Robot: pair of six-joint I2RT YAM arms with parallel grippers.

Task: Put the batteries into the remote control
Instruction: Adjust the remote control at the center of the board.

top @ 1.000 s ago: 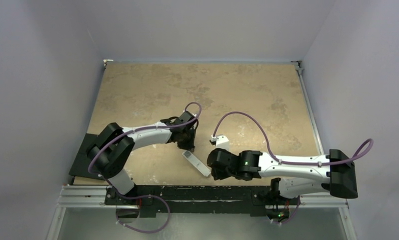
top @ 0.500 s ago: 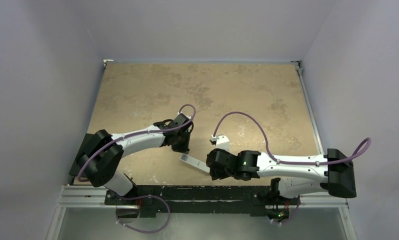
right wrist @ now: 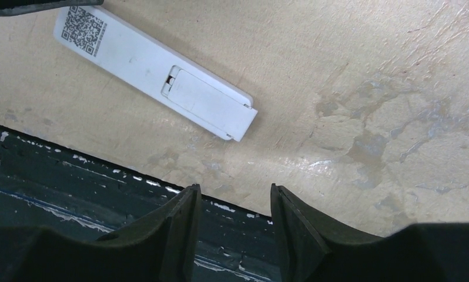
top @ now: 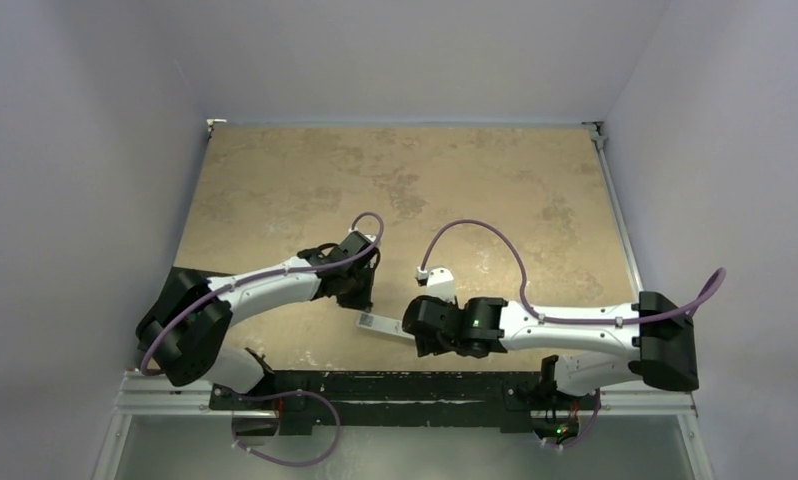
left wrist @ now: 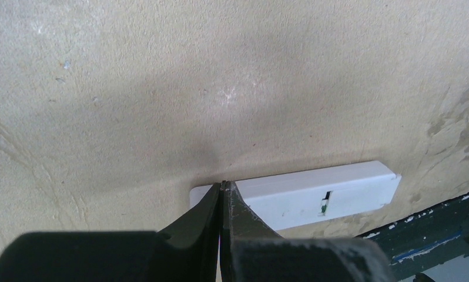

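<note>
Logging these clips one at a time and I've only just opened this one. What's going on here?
The remote control lies back up near the front edge of the table. Its QR label is showing and its battery cover is slid slightly open. The left gripper is shut, with its tips right at the label end of the remote, seemingly touching it. The right gripper hangs open just off the other end, holding nothing. No batteries are in view.
</note>
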